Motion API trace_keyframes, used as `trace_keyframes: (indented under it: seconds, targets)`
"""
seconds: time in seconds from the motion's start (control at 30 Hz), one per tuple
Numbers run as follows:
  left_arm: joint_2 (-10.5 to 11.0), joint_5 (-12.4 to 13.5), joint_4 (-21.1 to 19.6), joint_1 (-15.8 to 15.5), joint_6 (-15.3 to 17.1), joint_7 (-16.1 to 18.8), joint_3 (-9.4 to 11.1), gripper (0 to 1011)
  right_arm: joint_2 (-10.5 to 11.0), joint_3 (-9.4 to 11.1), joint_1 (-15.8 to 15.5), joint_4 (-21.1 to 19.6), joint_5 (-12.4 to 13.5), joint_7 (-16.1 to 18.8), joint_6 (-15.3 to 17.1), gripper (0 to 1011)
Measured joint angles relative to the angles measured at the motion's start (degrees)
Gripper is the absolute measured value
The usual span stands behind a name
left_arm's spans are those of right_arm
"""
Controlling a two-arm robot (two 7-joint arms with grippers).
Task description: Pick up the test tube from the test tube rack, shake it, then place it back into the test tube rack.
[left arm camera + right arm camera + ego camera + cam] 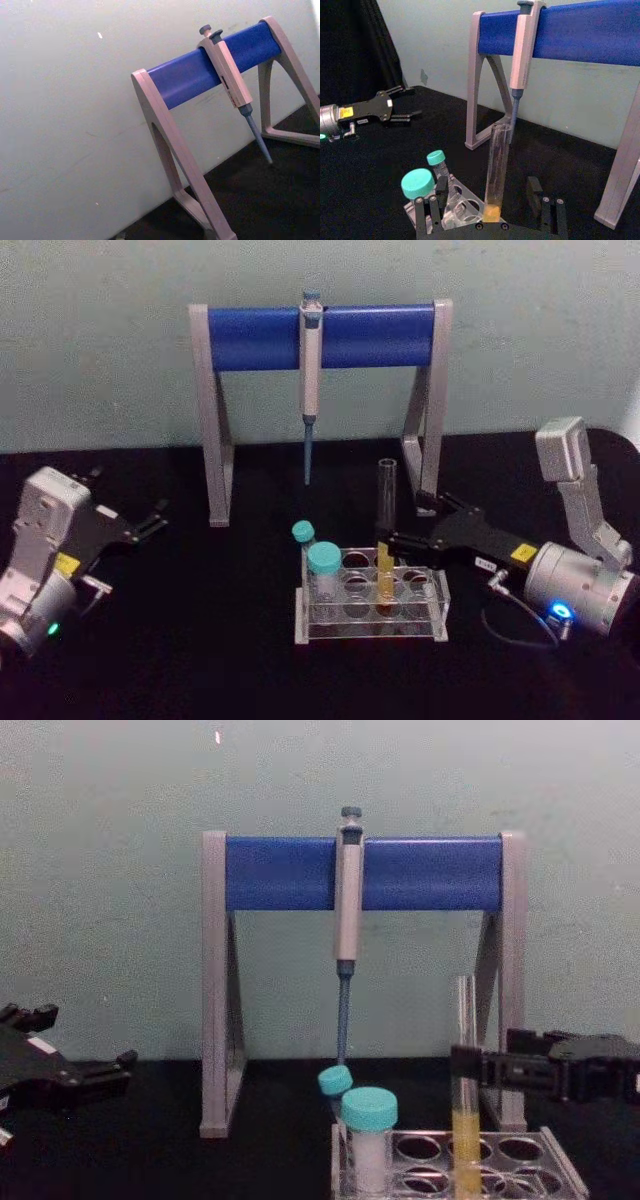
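Observation:
The test tube (385, 515) stands upright in the clear test tube rack (440, 618), yellow-orange liquid in its lower part. My right gripper (405, 523) reaches in from the right at mid-height of the tube and is open, one finger on each side. In the right wrist view the test tube (497, 160) rises between the two black fingers (440, 187), with a gap on both sides. From the chest view the right gripper (480, 1065) overlaps the test tube (463, 1030) above the rack (560, 1170). My left gripper (150, 520) rests open at the far left, holding nothing.
A grey stand with a blue bar (250, 337) spans the back, and a pipette (310, 360) hangs from it behind the teal-capped vials. Two teal-capped vials (323, 562) stand in the rack's left end. Black table lies open to the left and front.

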Motion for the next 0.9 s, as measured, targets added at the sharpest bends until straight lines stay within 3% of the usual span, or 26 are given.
trace_keyframes:
  seconds: [0.43,0.9]
  targets:
    - [0.0,0.0,0.0,0.0,0.0,0.0,0.0,1010,-1.7,-2.7,5.4,6.4,1.1,1.4,0.1,1000]
    - [0.0,0.0,0.0,0.0,0.0,0.0,0.0,1010,-2.6,-4.4,7.4,8.7,1.2,1.8,-0.2,1000]
